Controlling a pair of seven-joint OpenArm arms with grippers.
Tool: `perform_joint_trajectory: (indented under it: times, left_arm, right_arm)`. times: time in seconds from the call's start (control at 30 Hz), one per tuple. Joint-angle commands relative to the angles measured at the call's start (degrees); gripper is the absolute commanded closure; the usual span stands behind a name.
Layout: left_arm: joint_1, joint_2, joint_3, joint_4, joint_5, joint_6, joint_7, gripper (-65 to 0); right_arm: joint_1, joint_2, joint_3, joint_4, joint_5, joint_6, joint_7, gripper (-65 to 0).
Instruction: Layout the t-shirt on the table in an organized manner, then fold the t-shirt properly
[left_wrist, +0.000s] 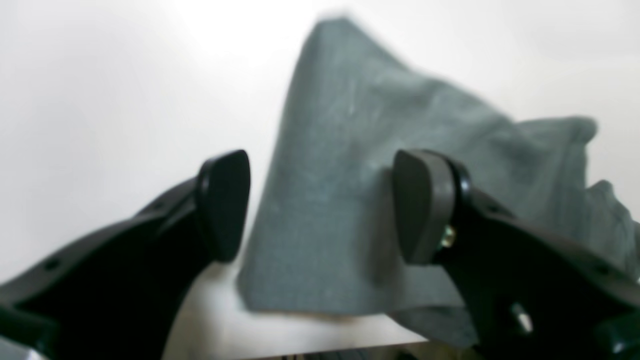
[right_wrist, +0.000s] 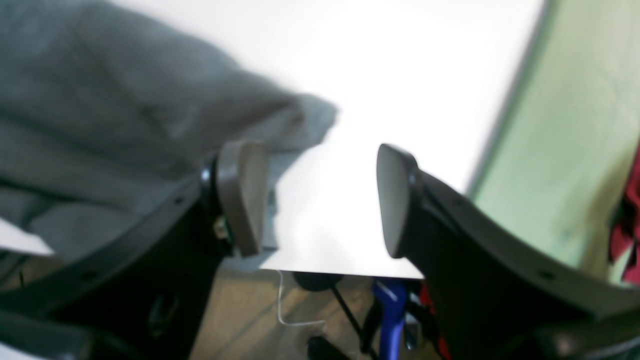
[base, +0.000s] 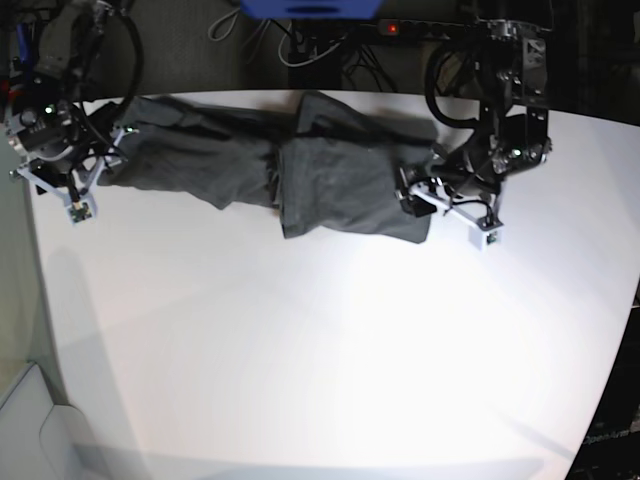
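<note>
The dark grey t-shirt (base: 300, 170) lies stretched in a rumpled band along the far edge of the white table (base: 320, 350). My left gripper (base: 412, 197) stands at the shirt's right end. In the left wrist view it (left_wrist: 322, 207) is open, and a flat corner of the t-shirt (left_wrist: 350, 150) lies on the table (left_wrist: 100, 100) between and beyond its fingers. My right gripper (base: 112, 152) is at the shirt's left end. It (right_wrist: 320, 200) is open over bare table (right_wrist: 400, 75), with the bunched t-shirt (right_wrist: 100, 100) behind its left finger (right_wrist: 245, 195).
Cables and a power strip (base: 400, 30) run behind the table's far edge, close to the shirt. In the right wrist view the table edge shows just under the fingers, with a blue object (right_wrist: 390, 310) and cables below, and a green surface (right_wrist: 575, 150) at the right.
</note>
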Motion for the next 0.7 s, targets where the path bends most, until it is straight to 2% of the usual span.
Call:
perform_joint_trajectory:
  times: [0.0,0.13,0.37,0.67]
  left_arm:
    - [-0.8,-0.1,0.2,0.8,-0.7,0.0,-1.3,-43.8]
    - [-0.4,-0.1,0.5,0.6,-0.8,0.0,-4.1,-43.8]
    - [-0.2,-0.2,0.5,0.6,-0.8,0.0,-3.9,-43.8]
    - [2.0,-0.3,-0.1,0.7,-0.4,0.0,-4.3,-43.8]
  right_arm:
    - [0.3,0.6,0.5,0.9,0.0,-0.2,-0.2,-35.4]
    - [0.7,-1.0,1.0,0.7,0.0,-0.2,-1.4,-35.6]
    - [0.7,-4.8,0.9,0.5,0.1,-0.2,-1.1,-35.6]
    - [3.1,-4.8,1.2,-6.6,0.1,-0.2,-0.9,-35.6]
